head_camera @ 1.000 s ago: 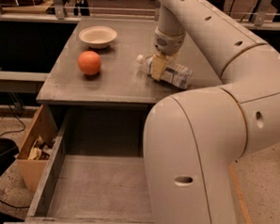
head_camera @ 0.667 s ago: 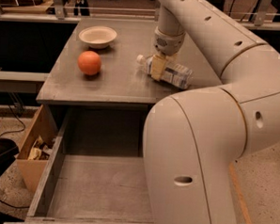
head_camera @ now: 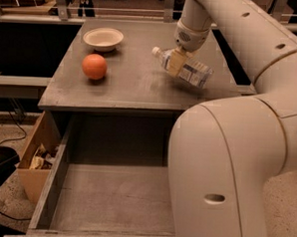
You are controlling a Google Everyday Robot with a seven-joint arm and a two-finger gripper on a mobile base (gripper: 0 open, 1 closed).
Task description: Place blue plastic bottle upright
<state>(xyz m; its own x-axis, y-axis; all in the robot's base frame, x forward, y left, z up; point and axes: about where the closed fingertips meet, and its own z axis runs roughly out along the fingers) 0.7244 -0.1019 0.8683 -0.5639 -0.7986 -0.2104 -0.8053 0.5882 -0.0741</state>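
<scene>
camera view, working outward: open drawer [head_camera: 109, 203] nearest, then the grey surface [head_camera: 130, 87] above it. orange ball [head_camera: 94, 66] sits on the left of the surface, well apart from the action. over on the right, my jaws reach down from above and are clamped across the middle of the blue plastic bottle [head_camera: 193, 73]. the bottle hangs slanted, its long axis running from the white cap at upper left to the base at lower right, and the base end looks just clear of the surface. that slant is what the next move turns on: i reckon the base has to swing under the cap until the cap points straight up. white bowl [head_camera: 103, 38] sits beyond, far left. a second ago the bottle lay flat on the surface under my jaws; now it's lifted and tilted.
</scene>
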